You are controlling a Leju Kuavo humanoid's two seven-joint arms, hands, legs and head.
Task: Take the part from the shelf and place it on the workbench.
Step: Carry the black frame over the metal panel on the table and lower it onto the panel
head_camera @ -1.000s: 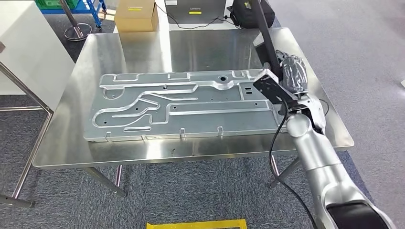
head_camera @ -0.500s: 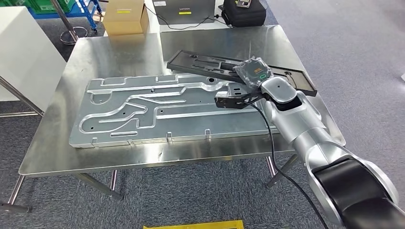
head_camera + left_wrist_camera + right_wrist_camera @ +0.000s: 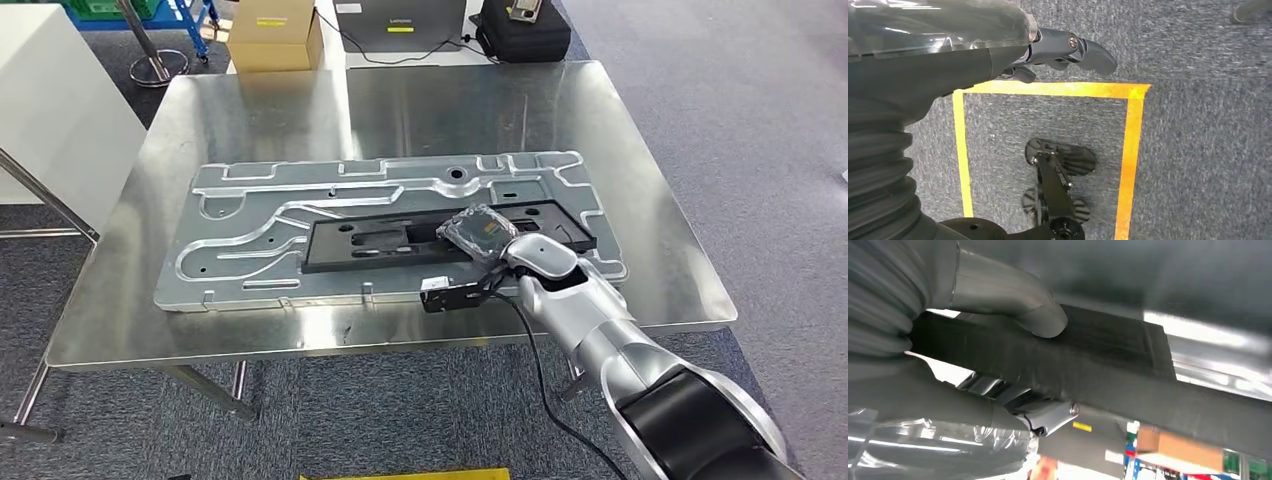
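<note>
One flat black part (image 3: 440, 232), rectangular, cut-outs

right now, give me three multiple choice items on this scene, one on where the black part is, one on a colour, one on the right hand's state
1. Where is the black part?
A. above the silver panel
B. on the floor
C. on the cardboard box

2. What colour is the tape on the floor?
A. red
B. yellow
C. white

3. What is the right hand doing?
A. hanging free
B. gripping the black part
C. pressing the laptop

Answers: 1 A, the part is above the panel on the workbench. 2 B, the left wrist view shows yellow lines. 3 B, the thumb wraps the part.
</note>
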